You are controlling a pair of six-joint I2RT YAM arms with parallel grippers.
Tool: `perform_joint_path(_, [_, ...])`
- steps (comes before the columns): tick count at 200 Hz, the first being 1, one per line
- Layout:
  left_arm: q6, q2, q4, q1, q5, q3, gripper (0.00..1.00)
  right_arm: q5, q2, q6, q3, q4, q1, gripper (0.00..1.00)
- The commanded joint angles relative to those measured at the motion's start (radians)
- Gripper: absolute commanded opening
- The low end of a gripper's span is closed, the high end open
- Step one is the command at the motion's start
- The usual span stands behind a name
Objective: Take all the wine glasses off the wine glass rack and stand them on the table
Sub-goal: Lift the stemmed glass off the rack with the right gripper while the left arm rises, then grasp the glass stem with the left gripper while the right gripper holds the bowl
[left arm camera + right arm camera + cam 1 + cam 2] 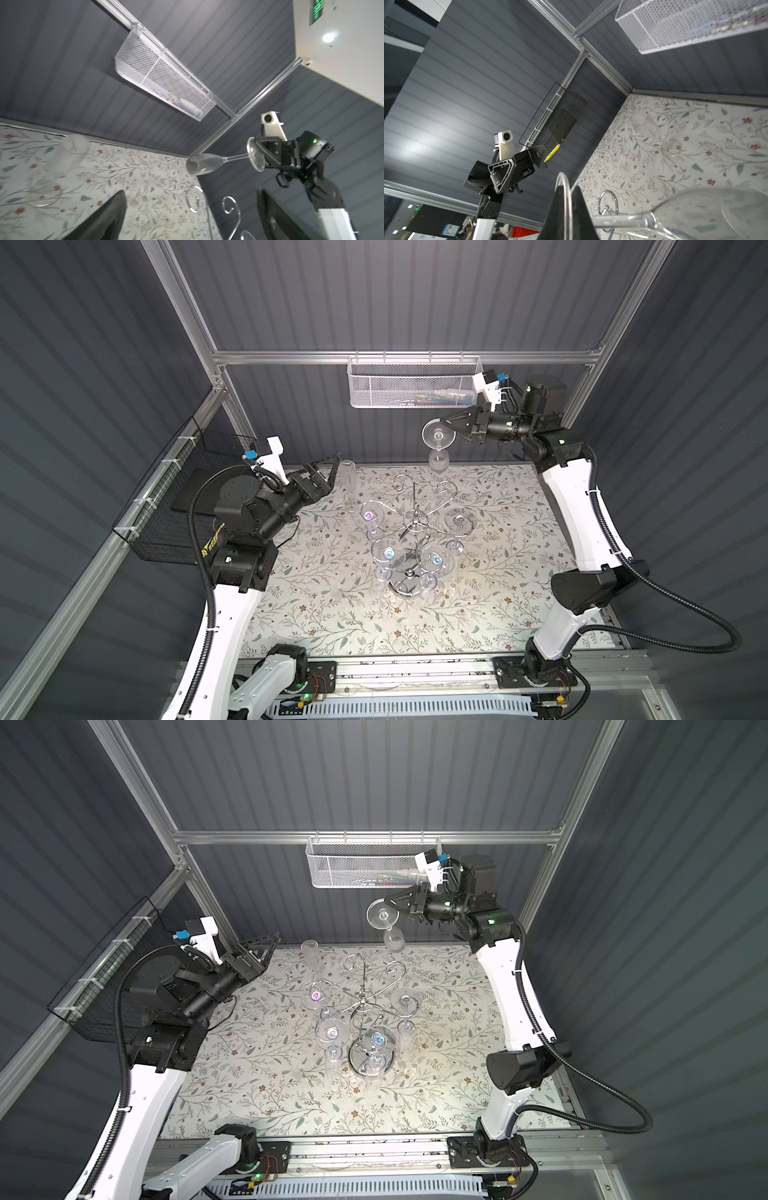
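Note:
The wine glass [438,435] hangs bowl-down in the air above the table's back edge, clear of the rack. My right gripper [442,422] is shut on the rim of its round foot. In the right wrist view the gripper [569,197] pinches the foot's edge, and the stem [623,220] runs off sideways. The wine glass rack [415,526], chrome with curled arms, stands mid-table with several glasses [388,553] hanging from it. My left gripper [328,470] is open and empty at the back left, apart from the rack.
A clear glass [348,485] stands upright on the floral table mat near the left gripper. A white mesh basket [415,385] hangs on the back rail close to the right wrist. A black wire basket [166,510] is fixed to the left wall.

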Motion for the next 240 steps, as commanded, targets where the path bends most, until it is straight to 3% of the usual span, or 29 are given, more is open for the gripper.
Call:
perform_joint_path(1, [-0.287,0.050,0.242,-0.004,0.109,0.016,0.99,0.015,-0.107,-0.118,-0.062,0.190,0.002,0.00])
perform_joint_path(44, [-0.451,0.162,0.364,-0.091,0.159,0.069,0.99,0.000,-0.348,-0.280,-0.414,0.564,0.002,0.00])
perform_joint_path(96, [-0.667,0.286,0.567,-0.225,0.173,0.076,0.96,-0.045,-0.505,-0.377,-0.651,0.752,0.004,0.00])
perform_joint_path(116, [-0.693,0.313,0.606,-0.254,0.168,0.084,0.96,-0.061,-0.555,-0.385,-0.753,0.882,0.005,0.00])
perform_joint_path(164, [-0.756,0.406,0.714,-0.356,0.189,0.106,0.92,-0.089,-0.589,-0.422,-0.850,1.015,0.033,0.00])
perform_joint_path(240, [-0.824,0.532,0.871,-0.491,0.193,0.140,0.73,-0.123,-0.589,-0.474,-0.853,1.025,0.087,0.00])
